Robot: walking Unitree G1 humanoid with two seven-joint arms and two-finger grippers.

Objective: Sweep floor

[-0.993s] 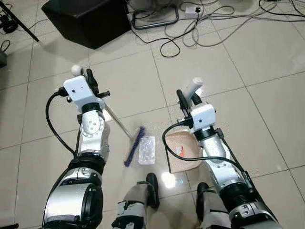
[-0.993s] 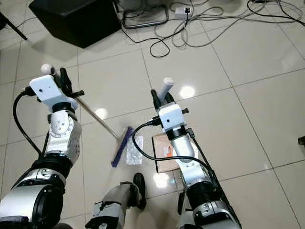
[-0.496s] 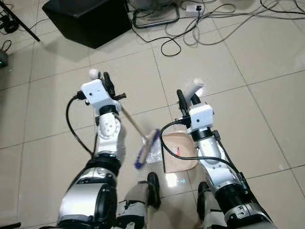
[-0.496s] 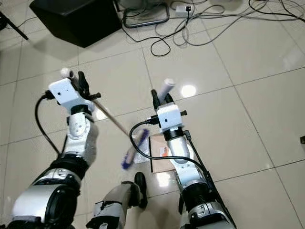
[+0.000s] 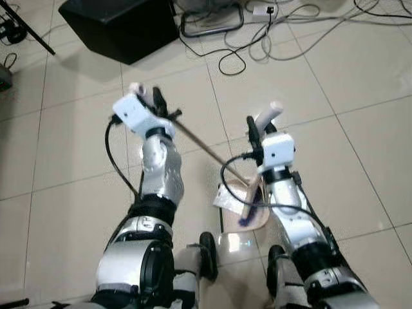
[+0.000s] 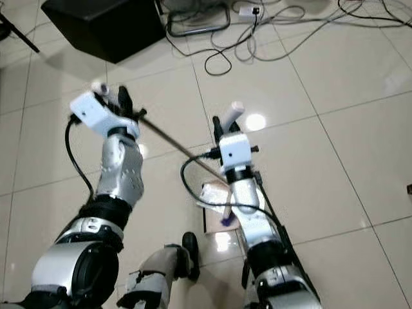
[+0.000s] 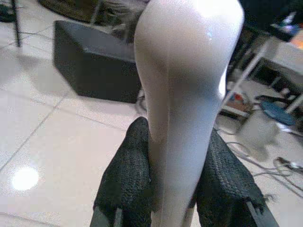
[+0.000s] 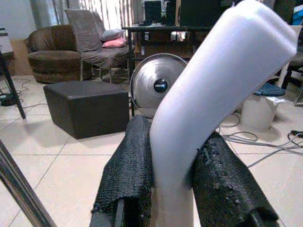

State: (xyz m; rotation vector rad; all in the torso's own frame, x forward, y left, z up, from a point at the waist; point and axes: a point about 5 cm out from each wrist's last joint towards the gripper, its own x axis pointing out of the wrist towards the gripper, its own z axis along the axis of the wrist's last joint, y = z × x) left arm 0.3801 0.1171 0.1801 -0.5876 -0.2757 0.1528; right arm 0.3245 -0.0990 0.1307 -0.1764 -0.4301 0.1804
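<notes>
My left gripper (image 5: 153, 103) is shut on the white top end of the broom (image 7: 182, 71); its black fingers (image 7: 130, 175) press both sides of it. The thin stick (image 5: 206, 148) slants down to the right, and the purple bristles (image 5: 248, 215) rest over the tan dustpan (image 5: 233, 215) on the floor between my arms. A clear plastic wrapper (image 5: 225, 196) lies at the dustpan's left edge. My right gripper (image 5: 260, 129) is shut on the dustpan's white handle (image 8: 213, 85), its fingers (image 8: 130, 165) clamping it upright.
A black ottoman (image 5: 119, 26) stands at the back left, with a tangle of cables (image 5: 257, 48) and a metal frame (image 5: 209, 24) behind. A tripod leg (image 5: 29, 29) crosses the far left. My feet (image 5: 206, 248) are just below the dustpan. A fan (image 8: 158, 85) stands beyond.
My left arm has swung the broom to the right; its bristles went from left of the wrapper to over the dustpan, pushing the wrapper to the pan's edge. The right arm barely moved.
</notes>
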